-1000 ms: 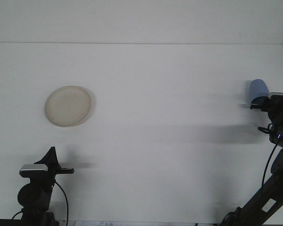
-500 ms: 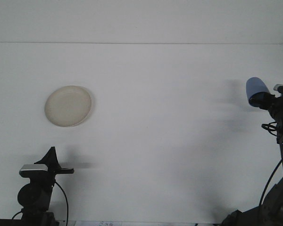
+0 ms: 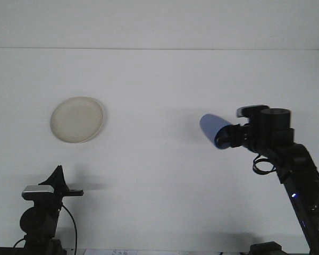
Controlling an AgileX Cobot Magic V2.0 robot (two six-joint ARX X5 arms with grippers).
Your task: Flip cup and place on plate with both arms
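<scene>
Swinging in from the far right edge, the right arm has carried the blue cup (image 3: 211, 129) a long way toward the plate (image 3: 77, 119) since half a second ago; it now sits well right of the plate and slightly lower in the picture, with a broad stretch of bare table (image 3: 159, 79) between them. One cup, one plate, two arms are visible. The cup lies on its side in the air, its closed rounded end pointing toward the plate, while its other end is buried in the right gripper (image 3: 227, 137), whose jaws are clenched on the cup; the fingertips themselves are dark and hard to separate from the wrist behind them. The right arm's lower links run off the bottom right corner. The left gripper (image 3: 64, 187) sits below the plate, unmoved, seen from the side, and I cannot tell how its jaws stand. The plate has not shifted and lies flat on the table.
</scene>
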